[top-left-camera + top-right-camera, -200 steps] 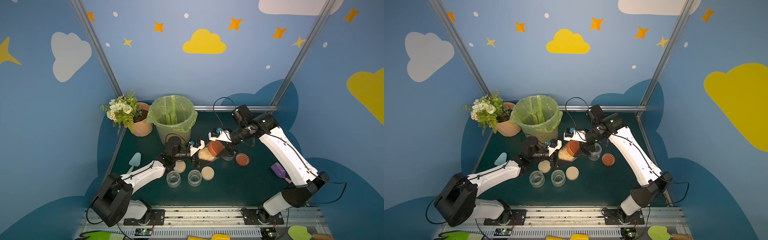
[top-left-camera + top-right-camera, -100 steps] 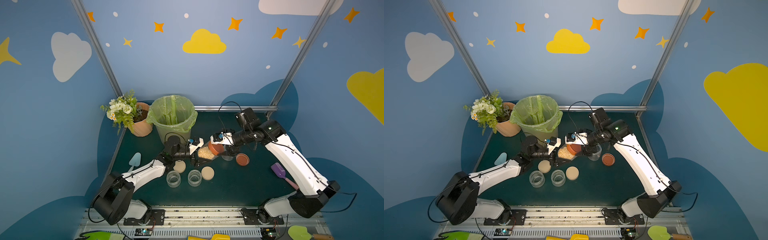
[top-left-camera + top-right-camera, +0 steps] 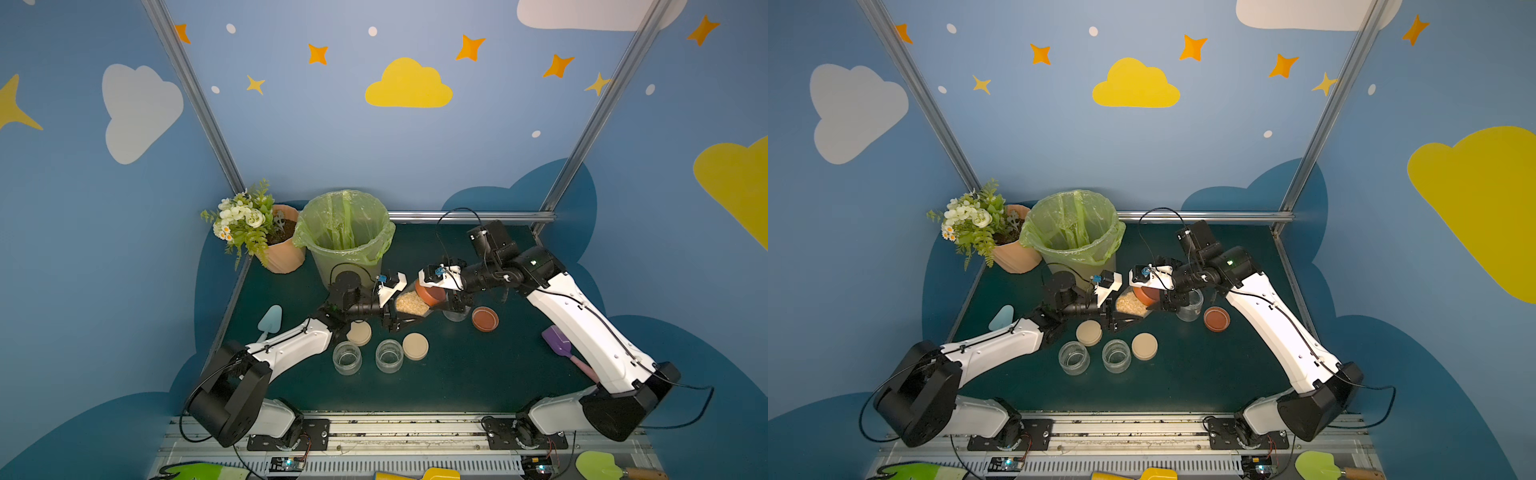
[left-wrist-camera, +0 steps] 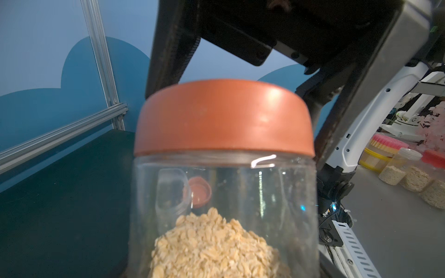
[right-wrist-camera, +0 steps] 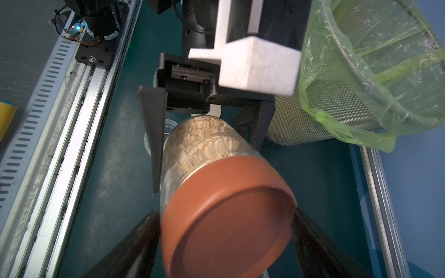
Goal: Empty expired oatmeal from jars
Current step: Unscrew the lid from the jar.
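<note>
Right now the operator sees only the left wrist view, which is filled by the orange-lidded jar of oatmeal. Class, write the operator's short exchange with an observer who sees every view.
Operator: Where is the bin from this jar?
Observer: The bin with the green bag stands close behind the oat jar.
Operator: How many jars are open?
Observer: Three lidless jars stand on the table. They look empty. Two are near the front and one is beside the right arm's wrist.

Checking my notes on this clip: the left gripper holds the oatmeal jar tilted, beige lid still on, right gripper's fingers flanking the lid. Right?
Not quite: the lid on the jar is rust-orange, not beige, as the right wrist view shows. The rest holds.
</note>
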`<state>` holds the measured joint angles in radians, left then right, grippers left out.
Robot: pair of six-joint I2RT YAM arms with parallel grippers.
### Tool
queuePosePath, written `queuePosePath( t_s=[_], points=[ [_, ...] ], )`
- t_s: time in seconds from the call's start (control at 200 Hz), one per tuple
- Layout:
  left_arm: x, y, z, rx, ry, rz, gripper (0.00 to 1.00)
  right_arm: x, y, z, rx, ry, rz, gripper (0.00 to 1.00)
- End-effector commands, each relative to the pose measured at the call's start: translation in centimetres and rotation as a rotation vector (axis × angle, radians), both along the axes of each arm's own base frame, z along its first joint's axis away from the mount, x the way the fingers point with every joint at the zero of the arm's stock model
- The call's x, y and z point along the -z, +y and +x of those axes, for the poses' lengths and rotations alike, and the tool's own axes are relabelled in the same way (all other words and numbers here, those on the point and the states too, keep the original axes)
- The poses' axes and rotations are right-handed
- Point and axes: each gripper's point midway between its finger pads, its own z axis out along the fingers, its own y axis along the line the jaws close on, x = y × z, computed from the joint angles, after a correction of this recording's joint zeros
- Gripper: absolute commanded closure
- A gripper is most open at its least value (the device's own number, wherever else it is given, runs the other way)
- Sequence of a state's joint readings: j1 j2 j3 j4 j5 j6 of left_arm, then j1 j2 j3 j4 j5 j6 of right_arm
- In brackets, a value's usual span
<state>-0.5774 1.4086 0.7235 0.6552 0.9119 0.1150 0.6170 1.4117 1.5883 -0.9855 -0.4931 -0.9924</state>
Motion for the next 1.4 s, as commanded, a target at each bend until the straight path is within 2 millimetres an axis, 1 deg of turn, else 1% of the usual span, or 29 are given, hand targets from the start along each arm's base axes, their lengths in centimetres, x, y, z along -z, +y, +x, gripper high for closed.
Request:
queuePosePath(
  t_s=[0.0,0.22,0.416,0.636,0.696,0.806,0.901,0.961,1.026,1.076,1.111,1.182,1.257,1.312,1.397],
  points=[
    [-4.0,-0.3,-1.6,0.067,-0.141,-0.09,0.97,-2.4,0.4,0.3,0.013,-0.058,0.089,0.14],
    [-3.8,-0.1,-1.0,0.038,-0.143,-0.094,0.96,-3.6,0.2,-1.9,-0.015,-0.002,0.148,0.12],
    [-4.0,0.0,-0.6,0.02,-0.151,-0.102,0.97,-3.8,-0.2,-3.4,-0.016,0.05,0.183,0.12],
    [-4.2,0.1,-0.1,-0.006,-0.162,-0.114,0.96,-4.2,-0.7,-5.5,-0.01,0.099,0.262,0.12],
    [-4.3,0.2,0.0,-0.013,-0.165,-0.116,0.97,-4.9,-1.0,-5.2,0.035,0.083,0.312,0.11],
    [-4.5,0.2,0.0,-0.017,-0.171,-0.118,0.97,-7.1,-1.9,-4.4,0.139,0.065,0.426,0.07],
    [-4.4,0.3,0.0,-0.02,-0.174,-0.118,0.97,-8.9,-3.1,-3.0,0.259,0.09,0.52,0.06],
    [-4.5,0.3,0.0,-0.023,-0.178,-0.119,0.97,-9.4,-3.7,-2.3,0.317,0.111,0.561,0.06],
    [-4.5,0.4,0.0,-0.028,-0.184,-0.12,0.97,-9.7,-4.6,-0.5,0.465,0.181,0.6,0.05],
    [-4.5,0.5,0.0,-0.033,-0.188,-0.118,0.97,-10.0,-5.2,0.7,0.572,0.27,0.62,0.05],
    [-4.5,0.5,0.1,-0.039,-0.192,-0.116,0.97,-9.7,-5.4,1.3,0.652,0.395,0.625,0.05],
    [-4.3,0.6,0.2,-0.051,-0.201,-0.107,0.97,-9.7,-4.9,1.2,0.723,0.617,0.61,0.06],
    [-4.2,0.7,0.3,-0.063,-0.213,-0.098,0.97,-8.9,-4.5,1.2,0.804,0.81,0.588,0.06],
    [-4.1,0.7,0.5,-0.07,-0.223,-0.093,0.97,-8.3,-4.3,1.2,0.851,0.906,0.581,0.06],
    [-4.1,0.7,0.6,-0.072,-0.234,-0.083,0.97,-7.0,-4.3,1.5,0.922,0.977,0.555,0.06]
  ],
)
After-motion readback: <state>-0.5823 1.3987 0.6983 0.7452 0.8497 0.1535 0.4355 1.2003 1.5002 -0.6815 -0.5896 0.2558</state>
